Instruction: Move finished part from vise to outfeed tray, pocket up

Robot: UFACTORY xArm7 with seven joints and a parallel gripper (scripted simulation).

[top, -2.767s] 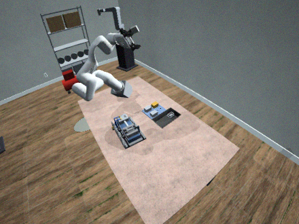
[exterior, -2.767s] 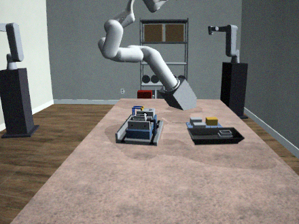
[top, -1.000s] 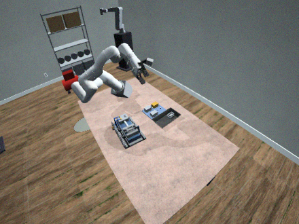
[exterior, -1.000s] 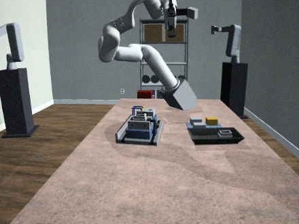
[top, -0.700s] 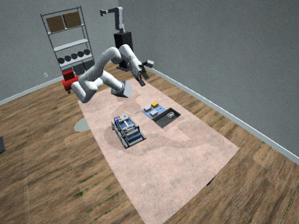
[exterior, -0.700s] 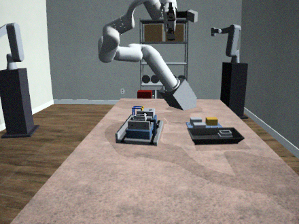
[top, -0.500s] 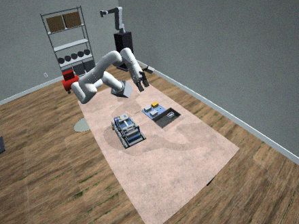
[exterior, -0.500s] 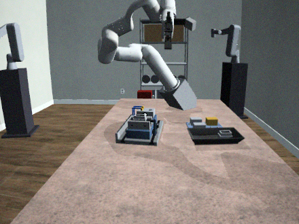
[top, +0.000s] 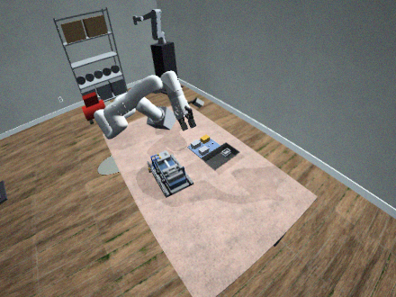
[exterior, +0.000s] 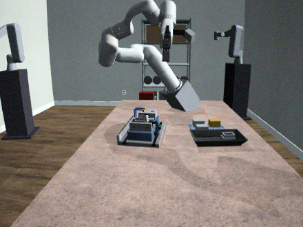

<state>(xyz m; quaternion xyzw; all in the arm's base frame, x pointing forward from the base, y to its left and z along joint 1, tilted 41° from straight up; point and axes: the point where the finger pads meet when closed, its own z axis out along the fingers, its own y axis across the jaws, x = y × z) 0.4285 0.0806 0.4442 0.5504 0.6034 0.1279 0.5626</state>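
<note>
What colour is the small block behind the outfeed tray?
Yellow block, clearest in the exterior view.

On the surface (exterior: 165,177) I saw the vise (exterior: 142,128) at left and the outfeed tray (exterior: 241,140) at right, well apart. Behind both stood the arm's base (exterior: 189,103). A shelf rack (top: 108,30) stood beyond, against the wall.
</note>
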